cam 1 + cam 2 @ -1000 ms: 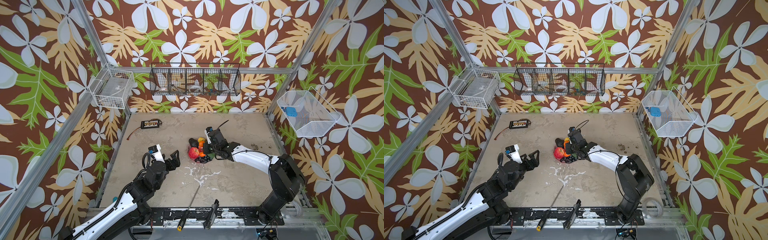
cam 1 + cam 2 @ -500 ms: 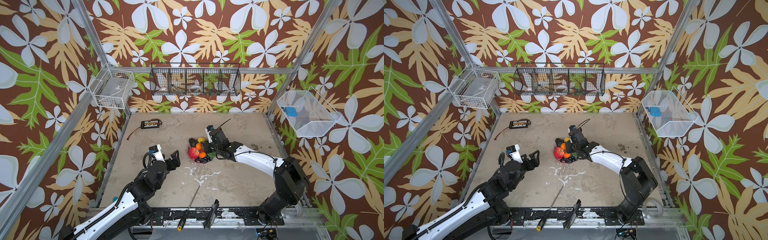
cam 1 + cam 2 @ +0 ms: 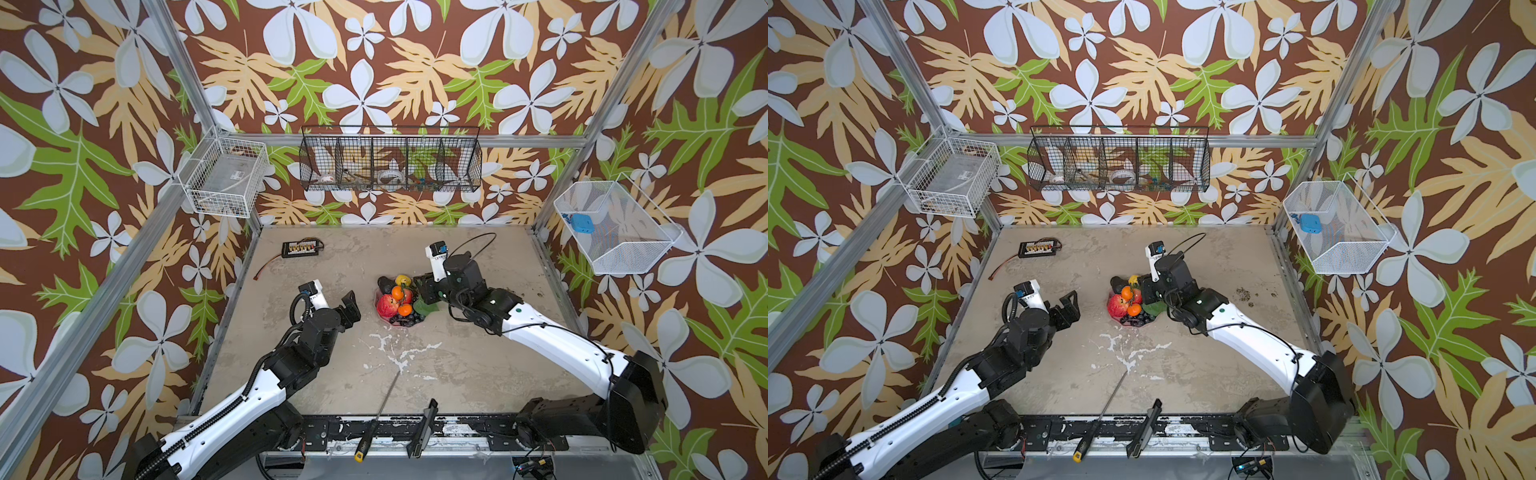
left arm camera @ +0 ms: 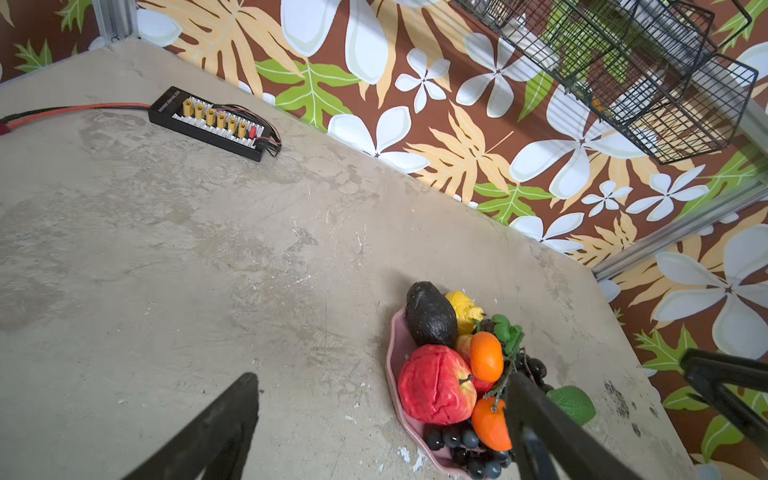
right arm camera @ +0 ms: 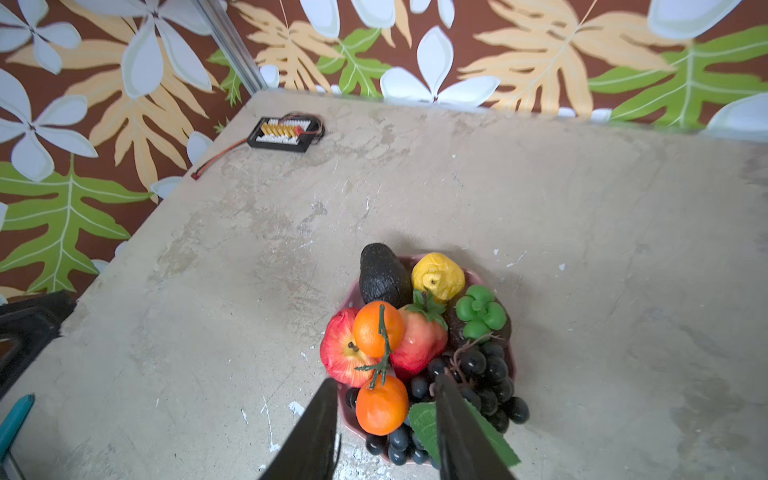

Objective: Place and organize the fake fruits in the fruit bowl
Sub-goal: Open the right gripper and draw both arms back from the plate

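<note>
The pink fruit bowl stands mid-table, piled with fake fruits. In it lie a red apple, a dark avocado, a yellow lemon, a strawberry, a brown-green piece and a dark grape bunch with its leaf. Two oranges joined by a stem lie on top. My right gripper hangs open over the bowl's right side, its fingers well above the pile. My left gripper is wide open and empty, left of the bowl.
A black connector board with wires lies at the back left. A screwdriver and a black tool lie at the front edge. Wire baskets hang on the left wall, back wall and right wall.
My right gripper's jaws have gone from shut to open over the bowl, and the oranges now rest on the pile. The left arm has hardly moved.
</note>
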